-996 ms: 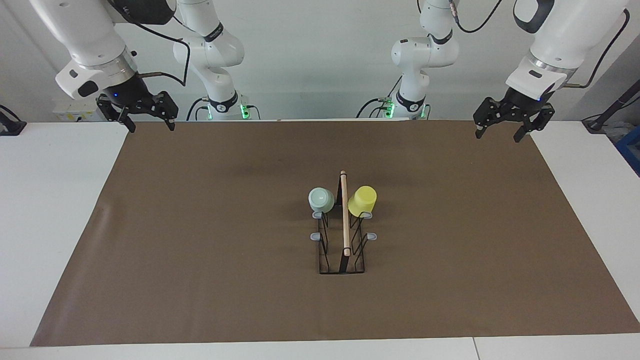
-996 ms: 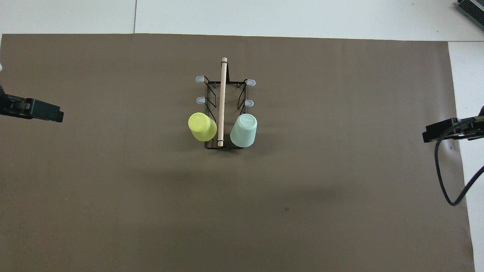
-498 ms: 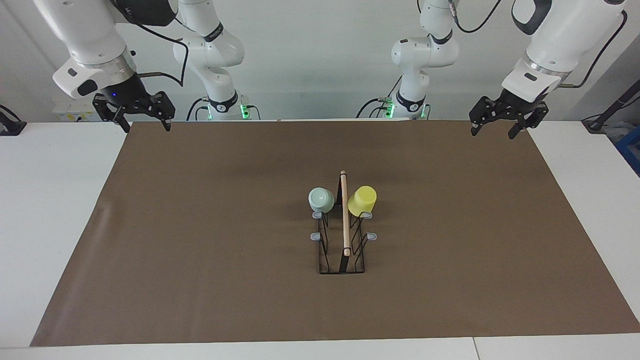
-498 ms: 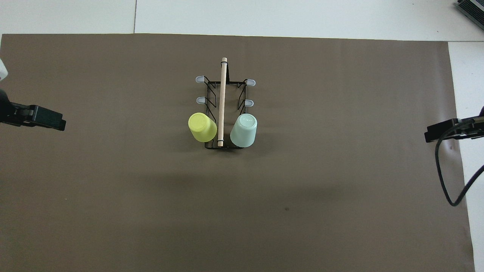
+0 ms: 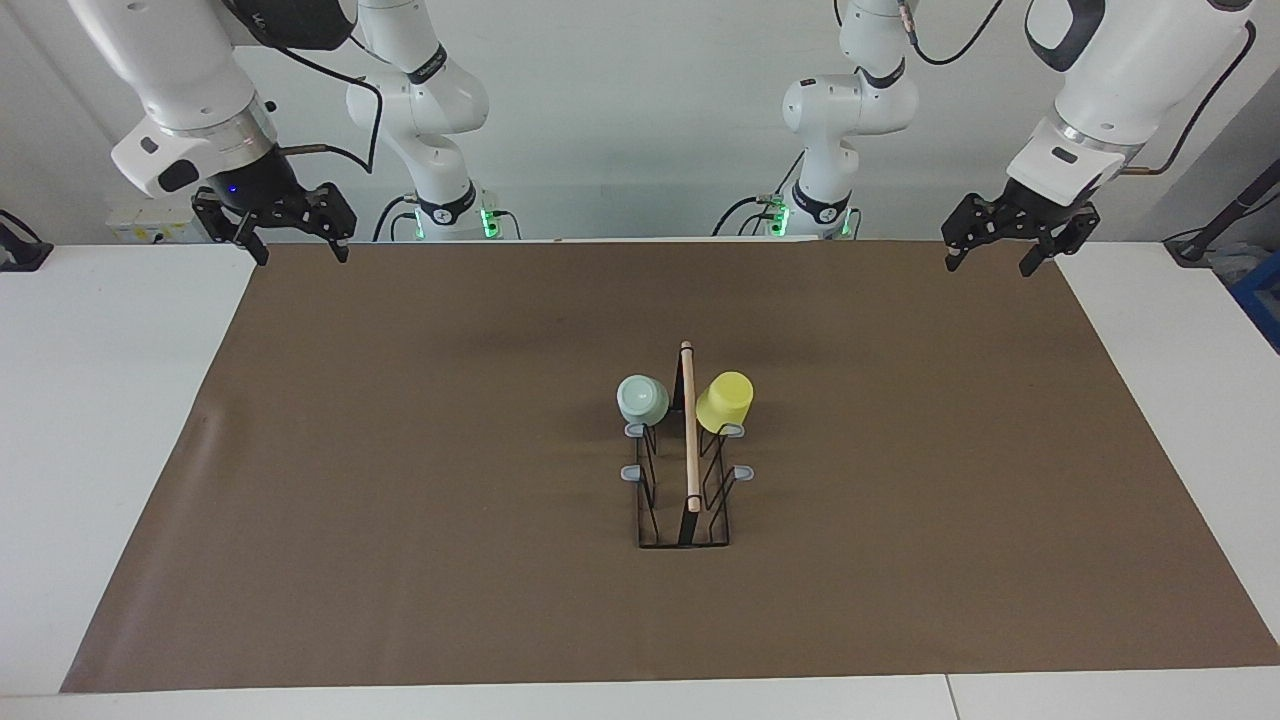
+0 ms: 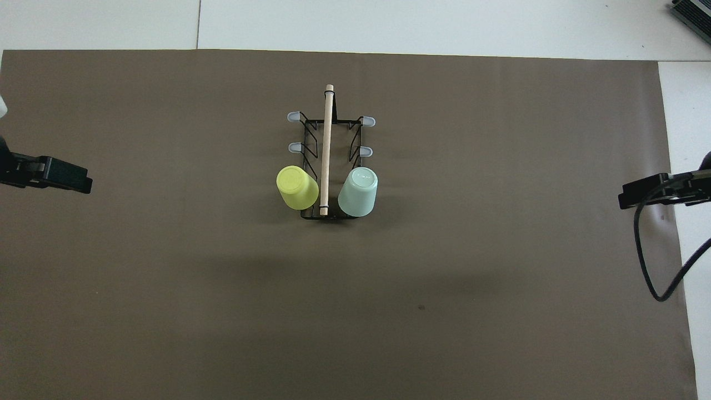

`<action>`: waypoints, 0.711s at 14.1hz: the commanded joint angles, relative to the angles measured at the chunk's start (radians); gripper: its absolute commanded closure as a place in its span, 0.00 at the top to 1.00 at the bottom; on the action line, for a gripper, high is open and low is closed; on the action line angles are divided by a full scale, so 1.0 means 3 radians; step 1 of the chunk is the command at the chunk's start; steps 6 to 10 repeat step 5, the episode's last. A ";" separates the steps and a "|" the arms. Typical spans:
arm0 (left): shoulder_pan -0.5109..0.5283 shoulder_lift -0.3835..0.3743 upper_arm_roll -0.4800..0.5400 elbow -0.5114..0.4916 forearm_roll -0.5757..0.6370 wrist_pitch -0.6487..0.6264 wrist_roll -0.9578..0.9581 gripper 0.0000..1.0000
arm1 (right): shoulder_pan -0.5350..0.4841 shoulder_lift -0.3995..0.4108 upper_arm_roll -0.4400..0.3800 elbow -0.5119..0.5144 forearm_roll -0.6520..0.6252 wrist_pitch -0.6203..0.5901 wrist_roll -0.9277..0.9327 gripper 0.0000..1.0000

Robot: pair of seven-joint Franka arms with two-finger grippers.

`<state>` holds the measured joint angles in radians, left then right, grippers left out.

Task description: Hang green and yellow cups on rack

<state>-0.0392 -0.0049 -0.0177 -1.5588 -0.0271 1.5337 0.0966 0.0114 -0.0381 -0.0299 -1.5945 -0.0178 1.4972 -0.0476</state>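
— Overhead view: green cup [image 6: 358, 192] and yellow cup [image 6: 296, 187] sit inverted on the rack [image 6: 326, 145] pegs nearest the robots. Finished?
— Likely; left gripper [image 5: 985, 247] and right gripper [image 5: 297, 240] wait spread, empty, at the mat's [image 5: 400, 500] corners.

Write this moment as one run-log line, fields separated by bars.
pale green plastic cup: on peg | bright yellow plastic cup: on peg | black wire rack | left gripper, right gripper: open, raised
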 commanded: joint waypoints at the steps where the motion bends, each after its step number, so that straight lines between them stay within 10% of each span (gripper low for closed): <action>1: 0.0044 -0.0106 -0.0028 -0.0132 0.0044 0.0067 -0.0005 1.00 | -0.0017 -0.0057 0.0028 -0.0074 0.0054 0.0020 0.0072 1.00; 10: 0.0039 -0.0116 -0.0028 -0.0152 0.0044 0.0067 -0.0005 1.00 | 0.0049 -0.0062 0.0028 -0.0085 0.0069 0.0015 0.0077 1.00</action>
